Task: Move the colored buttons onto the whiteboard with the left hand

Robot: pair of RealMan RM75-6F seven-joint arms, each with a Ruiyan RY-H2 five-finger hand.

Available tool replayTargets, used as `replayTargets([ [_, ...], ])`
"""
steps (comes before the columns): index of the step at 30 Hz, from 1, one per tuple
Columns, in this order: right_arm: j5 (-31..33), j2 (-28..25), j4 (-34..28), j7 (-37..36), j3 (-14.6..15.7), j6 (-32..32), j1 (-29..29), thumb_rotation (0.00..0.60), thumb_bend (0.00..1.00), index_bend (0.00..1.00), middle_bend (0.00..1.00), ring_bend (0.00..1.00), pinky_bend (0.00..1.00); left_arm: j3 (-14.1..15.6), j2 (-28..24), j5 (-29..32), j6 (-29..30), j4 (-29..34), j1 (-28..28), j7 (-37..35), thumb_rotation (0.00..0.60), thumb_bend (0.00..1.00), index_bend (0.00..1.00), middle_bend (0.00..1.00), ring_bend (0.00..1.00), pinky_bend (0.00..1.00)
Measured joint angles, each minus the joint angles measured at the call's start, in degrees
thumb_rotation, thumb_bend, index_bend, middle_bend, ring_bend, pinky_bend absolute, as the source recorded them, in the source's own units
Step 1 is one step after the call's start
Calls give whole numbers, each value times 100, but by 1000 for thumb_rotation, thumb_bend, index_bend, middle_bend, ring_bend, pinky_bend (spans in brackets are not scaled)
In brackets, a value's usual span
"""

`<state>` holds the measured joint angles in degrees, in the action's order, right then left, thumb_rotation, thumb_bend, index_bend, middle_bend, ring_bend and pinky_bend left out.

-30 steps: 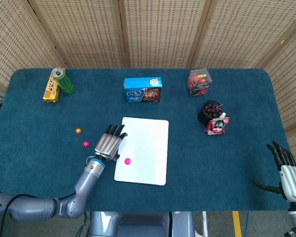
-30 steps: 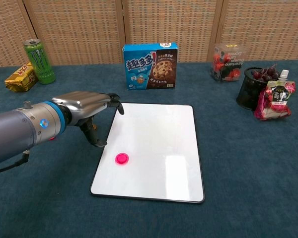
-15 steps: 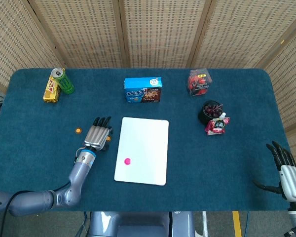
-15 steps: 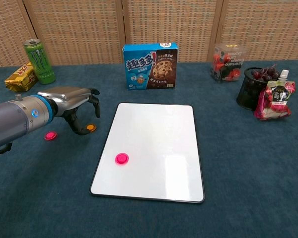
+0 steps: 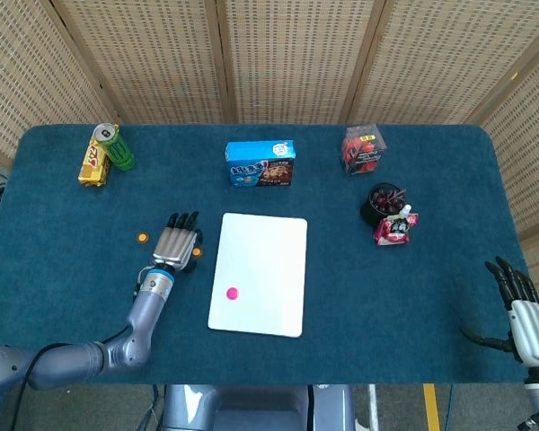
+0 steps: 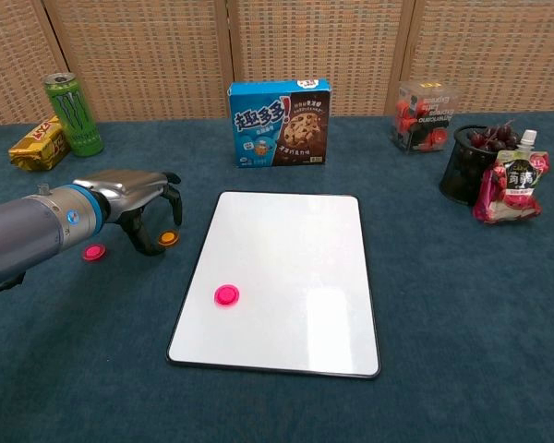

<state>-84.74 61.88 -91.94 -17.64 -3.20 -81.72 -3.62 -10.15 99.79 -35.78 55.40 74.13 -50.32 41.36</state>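
A white whiteboard (image 5: pixel 262 260) (image 6: pixel 295 268) lies flat mid-table with one pink button (image 5: pixel 231 293) (image 6: pixel 226 294) on its near left part. Just off its left edge my left hand (image 5: pixel 176 242) (image 6: pixel 140 198) hovers low, fingers arched over an orange button (image 5: pixel 196 252) (image 6: pixel 169 238) that lies on the cloth between thumb and fingertips, not gripped. A second pink button (image 6: pixel 93 251) rests on the cloth left of the hand; the head view hides it under the wrist. Another orange button (image 5: pixel 143 237) sits further left. My right hand (image 5: pixel 519 303) idles at the near right edge, fingers spread.
Along the back stand a green can (image 5: pixel 115 147), a yellow snack pack (image 5: pixel 92 163), a blue cookie box (image 5: pixel 260 163) and a clear box of red items (image 5: pixel 363 149). At the right are a black cup of cherries (image 5: pixel 383 203) and a pink pouch (image 5: pixel 394 226).
My left hand has left the whiteboard, moved left and back onto the cloth, and settled lower around the orange button. The pink button stays on the board. The right hand is still.
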Motion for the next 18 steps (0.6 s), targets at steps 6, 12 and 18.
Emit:
replayTargets([
  [6, -1, -4, 0, -18, 0, 4, -1, 600, 41, 0, 0, 0, 0, 10, 60, 39, -49, -100, -11, 0, 600, 329, 418, 0, 0, 0],
  [12, 0, -9, -5, -36, 1, 8, -1, 600, 41, 0, 0, 0, 0, 20, 115, 60, -25, -169, -19, 46, 600, 336, 547, 0, 0, 0],
  [18, -1, -11, -4, -44, 2, 11, -1, 600, 41, 0, 0, 0, 0, 10, 102, 54, 21, -142, -6, 56, 600, 338, 552, 0, 0, 0],
])
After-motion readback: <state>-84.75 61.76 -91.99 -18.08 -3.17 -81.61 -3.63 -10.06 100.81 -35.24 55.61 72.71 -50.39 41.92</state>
